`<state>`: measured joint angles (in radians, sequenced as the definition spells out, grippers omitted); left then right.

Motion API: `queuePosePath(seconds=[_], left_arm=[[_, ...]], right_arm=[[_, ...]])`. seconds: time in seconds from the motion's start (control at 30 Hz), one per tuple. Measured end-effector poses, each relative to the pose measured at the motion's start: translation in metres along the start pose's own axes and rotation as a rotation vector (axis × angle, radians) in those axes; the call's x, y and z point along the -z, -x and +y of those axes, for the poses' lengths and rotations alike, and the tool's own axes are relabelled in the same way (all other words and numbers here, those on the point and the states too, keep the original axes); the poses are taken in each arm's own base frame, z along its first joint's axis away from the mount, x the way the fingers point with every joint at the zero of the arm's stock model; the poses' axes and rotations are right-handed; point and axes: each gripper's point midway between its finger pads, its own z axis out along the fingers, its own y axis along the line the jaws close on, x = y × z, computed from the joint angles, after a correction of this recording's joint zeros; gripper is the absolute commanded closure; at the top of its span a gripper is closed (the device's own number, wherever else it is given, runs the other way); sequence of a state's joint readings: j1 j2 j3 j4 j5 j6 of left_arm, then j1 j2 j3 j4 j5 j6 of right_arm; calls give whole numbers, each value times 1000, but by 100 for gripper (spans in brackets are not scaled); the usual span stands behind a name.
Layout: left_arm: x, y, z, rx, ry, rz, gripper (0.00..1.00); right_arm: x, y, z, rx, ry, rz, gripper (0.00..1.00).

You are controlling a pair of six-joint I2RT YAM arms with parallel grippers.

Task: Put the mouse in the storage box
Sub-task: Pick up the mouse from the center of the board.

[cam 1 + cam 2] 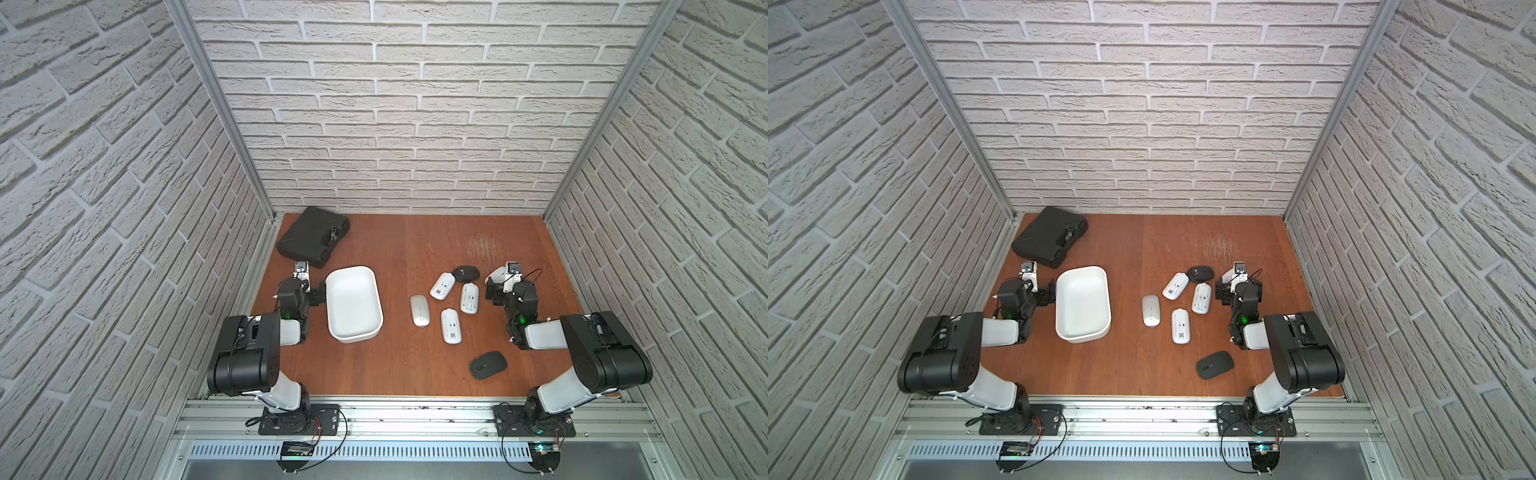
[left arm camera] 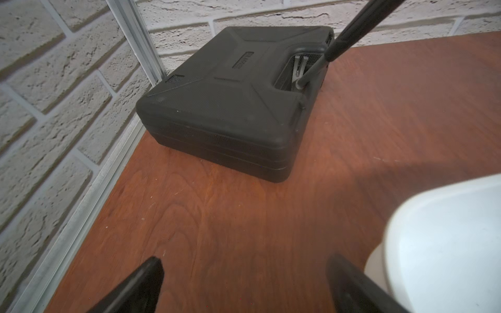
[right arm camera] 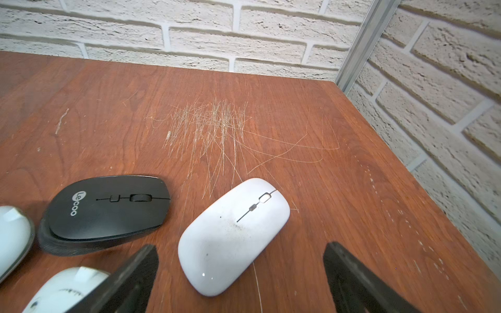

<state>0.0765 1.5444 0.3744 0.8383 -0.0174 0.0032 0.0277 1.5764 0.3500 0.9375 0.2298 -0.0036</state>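
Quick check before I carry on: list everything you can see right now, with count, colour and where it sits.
storage box: one, white, empty, left of centre.
case: one, black, closed, far left corner.
upturned mice: three, white, right of centre.
silver mouse: one, silver-white, buttons up, nearest the box.
white mouse: one, buttons up, far right of the cluster.
black mice: two; one at the cluster's far end, one near the front edge.
table: one, reddish-brown wood, scratched far right.
left gripper: black, jaws open, beside the box.
right gripper: black, jaws open above and just short of the white mouse, not gripping.
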Motion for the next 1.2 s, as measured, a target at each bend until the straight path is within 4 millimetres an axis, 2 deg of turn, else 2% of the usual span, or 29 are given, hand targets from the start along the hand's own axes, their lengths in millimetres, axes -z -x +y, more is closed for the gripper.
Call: queuePosePath(seconds=[0.63, 0.8, 0.87, 0.93, 1.0, 1.07, 1.13, 1.2], left_arm=[[0, 0, 1, 6, 1, 0, 2], [5, 5, 7, -10, 111, 0, 2], [14, 18, 0, -49, 132, -20, 2], [26, 39, -9, -78, 125, -58, 2], [41, 74, -16, -67, 111, -126, 2], [55, 105, -12, 1, 115, -186, 2], [70, 133, -5, 101, 120, -229, 2], [81, 154, -1, 190, 95, -246, 2]], right_arm=[[0, 0, 0, 0, 0, 0, 1], [0, 0, 0, 0, 0, 0, 1], [0, 0, 0, 0, 1, 0, 1], [0, 0, 0, 0, 1, 0, 1], [3, 2, 1, 3, 2, 2, 1], [10, 11, 2, 14, 10, 7, 1], [21, 40, 1, 1, 15, -24, 1], [37, 86, -7, -96, -6, -104, 1]])
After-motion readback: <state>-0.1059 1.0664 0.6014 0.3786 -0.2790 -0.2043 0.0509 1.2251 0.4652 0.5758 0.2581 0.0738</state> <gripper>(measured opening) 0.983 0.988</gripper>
